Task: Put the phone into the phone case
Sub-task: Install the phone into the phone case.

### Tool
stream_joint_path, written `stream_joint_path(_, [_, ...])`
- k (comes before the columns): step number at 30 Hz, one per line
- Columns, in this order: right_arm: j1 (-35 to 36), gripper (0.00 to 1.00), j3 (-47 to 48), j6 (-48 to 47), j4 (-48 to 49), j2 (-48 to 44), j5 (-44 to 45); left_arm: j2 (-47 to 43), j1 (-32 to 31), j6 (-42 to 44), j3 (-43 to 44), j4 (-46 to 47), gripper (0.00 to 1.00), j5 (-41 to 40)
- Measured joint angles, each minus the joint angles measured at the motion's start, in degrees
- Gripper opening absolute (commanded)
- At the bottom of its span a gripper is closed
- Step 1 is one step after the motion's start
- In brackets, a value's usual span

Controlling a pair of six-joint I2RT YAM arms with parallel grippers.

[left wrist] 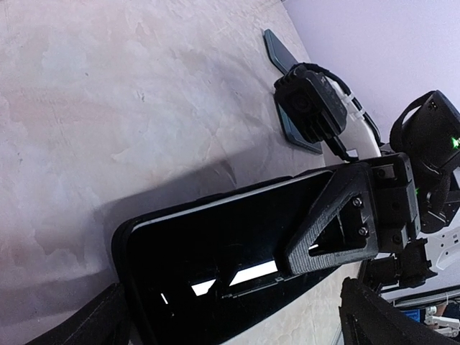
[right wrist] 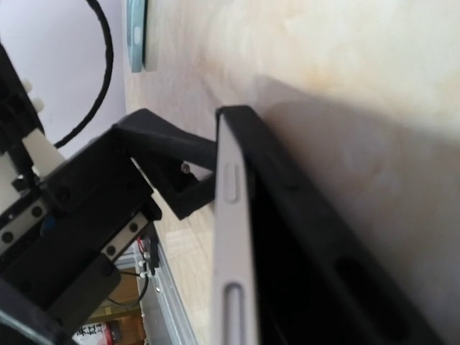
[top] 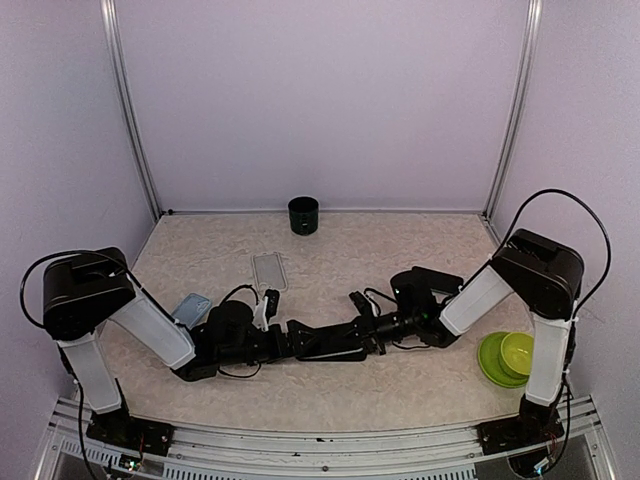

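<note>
A black phone (top: 330, 346) with a silver side edge (right wrist: 233, 237) sits partly in a black phone case (right wrist: 287, 237), tilted off the table at the centre front. In the left wrist view, one right-gripper finger (left wrist: 338, 215) lies across the phone screen (left wrist: 215, 244). My right gripper (top: 362, 332) is shut on the phone. My left gripper (left wrist: 237, 323) is open and straddles the phone's near end. One of its fingers (right wrist: 172, 180) touches the phone's corner. The case rim (left wrist: 119, 244) wraps that end.
A clear case (top: 269, 270) and a light blue flat item (top: 190, 308) lie left of centre. A black cup (top: 303, 215) stands at the back wall. Green bowls (top: 505, 356) sit at the right front. One dark teal flat piece lies beyond the phone.
</note>
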Motion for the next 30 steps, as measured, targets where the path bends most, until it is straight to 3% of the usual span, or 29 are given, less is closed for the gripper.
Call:
stream_joint_path(14, [1.42, 0.0, -2.67, -4.31, -0.9, -7.48, -0.37, 0.26, -0.02, -0.28, 0.0, 0.37, 0.93, 4.09])
stream_joint_path(30, [2.43, 0.0, -2.75, -7.1, -1.36, -7.82, -0.76, -0.28, -0.07, 0.28, -0.02, 3.69, 0.89, 10.4])
